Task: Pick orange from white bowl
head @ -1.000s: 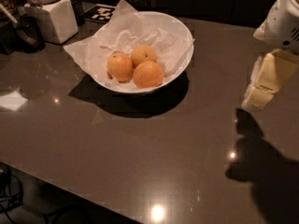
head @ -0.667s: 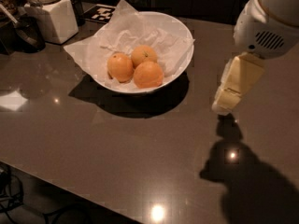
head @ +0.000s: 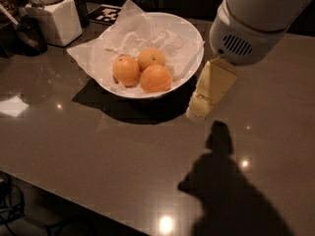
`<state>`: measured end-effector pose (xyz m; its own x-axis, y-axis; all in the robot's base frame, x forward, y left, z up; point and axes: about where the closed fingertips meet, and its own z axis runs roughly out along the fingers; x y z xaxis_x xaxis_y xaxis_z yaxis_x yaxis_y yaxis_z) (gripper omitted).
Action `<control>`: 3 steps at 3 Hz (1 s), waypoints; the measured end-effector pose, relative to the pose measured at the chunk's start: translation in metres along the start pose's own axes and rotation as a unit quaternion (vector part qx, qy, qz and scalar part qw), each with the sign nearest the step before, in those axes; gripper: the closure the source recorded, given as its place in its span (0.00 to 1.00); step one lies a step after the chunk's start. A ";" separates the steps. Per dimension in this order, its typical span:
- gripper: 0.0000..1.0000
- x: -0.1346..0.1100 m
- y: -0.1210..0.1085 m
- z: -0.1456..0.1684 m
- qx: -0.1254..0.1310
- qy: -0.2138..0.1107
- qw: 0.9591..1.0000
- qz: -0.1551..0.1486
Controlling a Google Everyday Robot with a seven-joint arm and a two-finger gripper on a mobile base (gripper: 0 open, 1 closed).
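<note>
The white bowl point(head: 193, 38) stands on the dark table, lined with crumpled white paper point(head: 93, 50). Three oranges lie in it: one at the left point(head: 126, 70), one at the back point(head: 151, 58) and one at the front point(head: 156, 78). My gripper point(head: 199, 109) hangs from the big white arm housing point(head: 256, 18) just right of the bowl's rim, above the table, with its cream-coloured fingers pointing down and to the left. It holds nothing that I can see.
A square white jar point(head: 51, 16) with a lid stands at the back left, with a dark object point(head: 24, 33) beside it. A black-and-white marker card point(head: 109, 14) lies behind the bowl. The table's front edge point(head: 74, 200) runs along the lower left.
The arm has swung left from the table's right side toward the bowl, and the gripper now hangs right beside the bowl's rim. The bowl and oranges have not moved.
</note>
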<state>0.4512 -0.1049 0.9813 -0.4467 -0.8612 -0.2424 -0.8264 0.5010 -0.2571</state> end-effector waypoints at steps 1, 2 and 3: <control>0.00 0.000 0.000 0.000 0.000 0.000 1.000 0.000; 0.00 -0.067 -0.007 0.012 -0.005 -0.007 1.000 0.020; 0.00 -0.066 -0.008 0.011 -0.005 -0.010 1.000 0.022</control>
<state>0.4913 -0.0513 0.9888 -0.4753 -0.8367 -0.2720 -0.8095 0.5371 -0.2373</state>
